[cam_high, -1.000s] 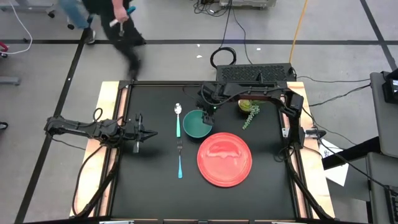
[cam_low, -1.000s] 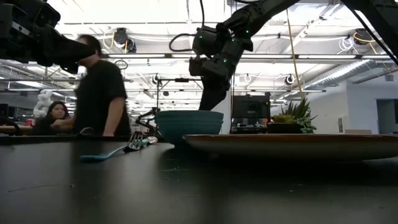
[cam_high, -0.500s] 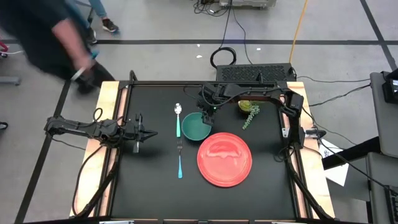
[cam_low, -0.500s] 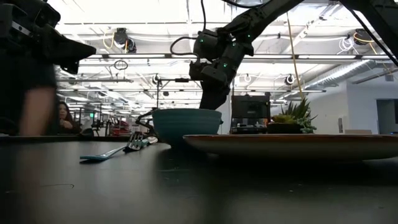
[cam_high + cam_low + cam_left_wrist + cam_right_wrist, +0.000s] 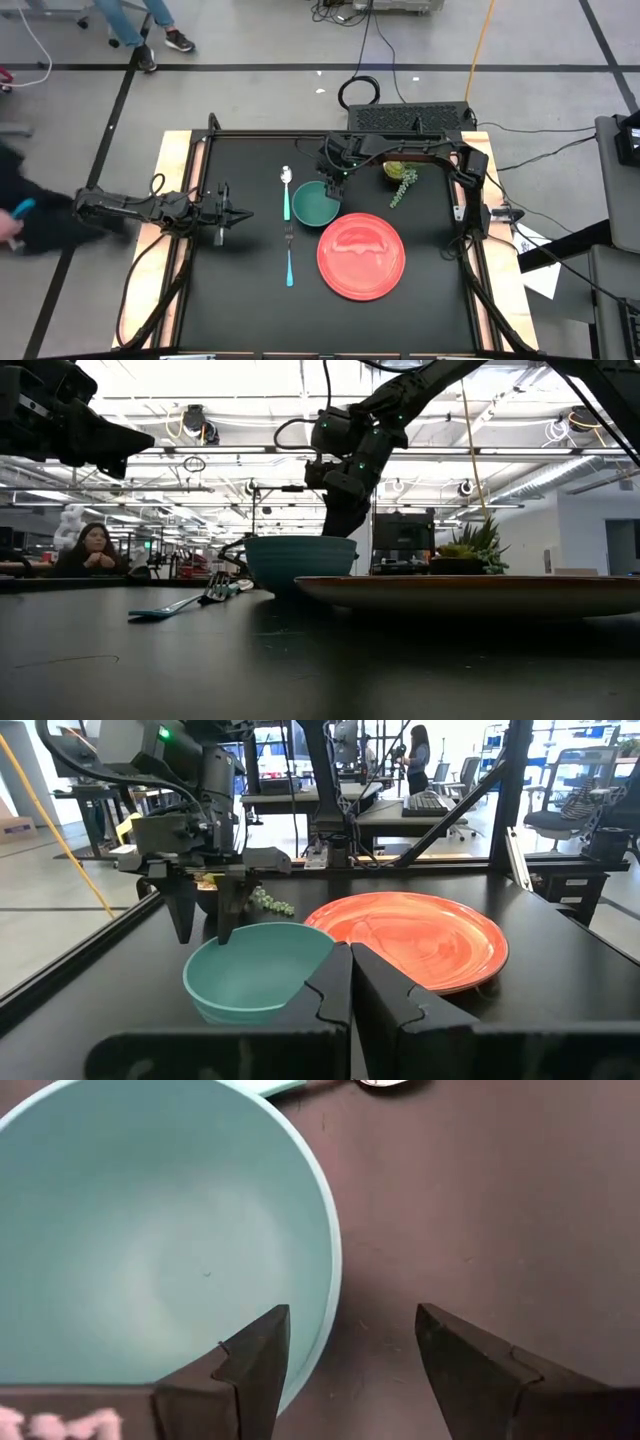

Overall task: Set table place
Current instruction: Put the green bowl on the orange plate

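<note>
My right end effector (image 5: 345,1345) hangs open astride the teal bowl (image 5: 318,203) rim at mid-desk (image 5: 250,310), beside the red plate (image 5: 361,256); the left end effector (image 5: 236,213) waits closed. A skewed pinch could tip the bowl onto the spoon (image 5: 286,190).

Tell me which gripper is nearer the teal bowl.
The right. The right gripper hangs open right over the teal bowl, its fingers straddling the far rim. The left gripper is shut, parked off to the bowl's side, beyond the fork and spoon.
</note>
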